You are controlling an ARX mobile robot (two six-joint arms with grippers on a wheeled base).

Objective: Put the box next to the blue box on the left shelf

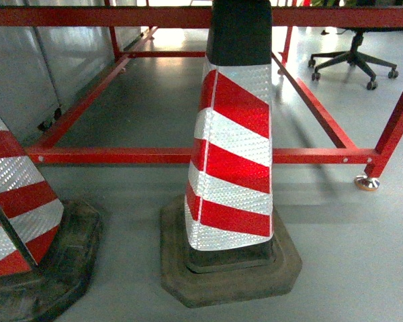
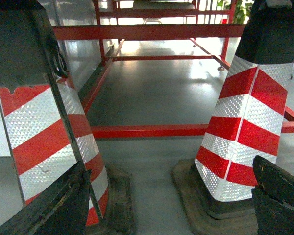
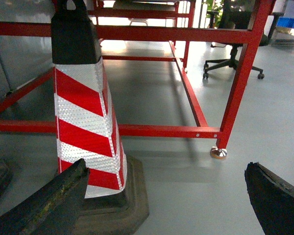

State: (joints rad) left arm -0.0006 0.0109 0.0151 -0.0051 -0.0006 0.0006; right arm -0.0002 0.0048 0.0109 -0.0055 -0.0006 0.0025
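Observation:
The box and the blue box are out of view in all three views. The lower rails of a red metal rack [image 1: 121,155] cross the floor ahead. My left gripper [image 2: 170,165] is open, with grey floor and the cones' dark bases between its dark fingers [image 2: 63,205]. It hangs low between two striped cones. My right gripper [image 3: 165,166] is also open and empty, its left finger [image 3: 54,200] close to a cone's base. Neither gripper shows in the head view.
A red-and-white traffic cone [image 1: 232,154] on a black rubber base stands right in front, and a second cone [image 1: 20,194] at the left edge. The rack's post ends in a metal foot [image 3: 218,152]. An office chair [image 1: 354,57] stands at the back right.

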